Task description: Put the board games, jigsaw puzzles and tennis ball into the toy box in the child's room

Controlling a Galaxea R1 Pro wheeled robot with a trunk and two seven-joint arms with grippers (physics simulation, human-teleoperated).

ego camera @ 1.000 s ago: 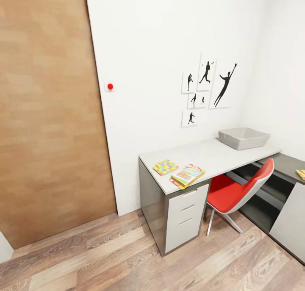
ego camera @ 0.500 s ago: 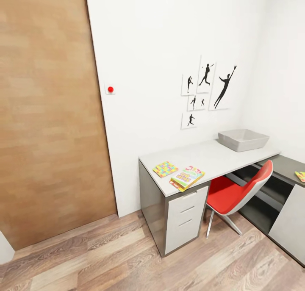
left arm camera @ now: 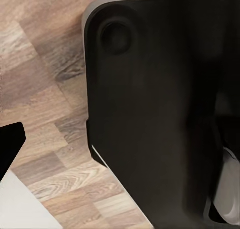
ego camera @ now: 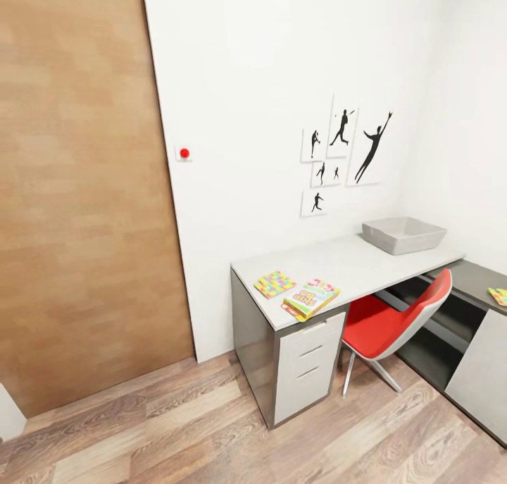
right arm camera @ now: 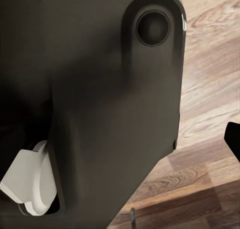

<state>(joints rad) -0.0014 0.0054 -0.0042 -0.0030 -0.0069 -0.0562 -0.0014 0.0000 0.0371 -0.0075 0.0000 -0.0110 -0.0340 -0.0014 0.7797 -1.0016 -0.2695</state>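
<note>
The table (ego camera: 355, 257) stands against the white wall in the head view. A jigsaw puzzle (ego camera: 274, 284) lies near its left end, beside a yellow-green board game (ego camera: 311, 296) at the front edge. At the table's far right end sits the grey toy box (ego camera: 394, 245). Another colourful flat piece (ego camera: 499, 296) shows at the picture's right edge on the darker side desk. The tennis ball and the bed are out of view. Each wrist view looks past the robot's dark body (left arm camera: 150, 114) (right arm camera: 100, 104) at plank floor, with one black fingertip (left arm camera: 10, 144) (right arm camera: 234, 139) at the edge.
A red chair (ego camera: 394, 322) is tucked under the table's middle. A wide wooden door (ego camera: 84, 188) covers the left wall, with a red-buttoned switch (ego camera: 184, 153) beside it. Black sports pictures (ego camera: 345, 153) hang above the table. Plank floor (ego camera: 211, 427) lies between me and the drawers.
The whole head view has shifted a little, so the camera moved: the switch sits lower in the picture. Nothing on the table has moved.
</note>
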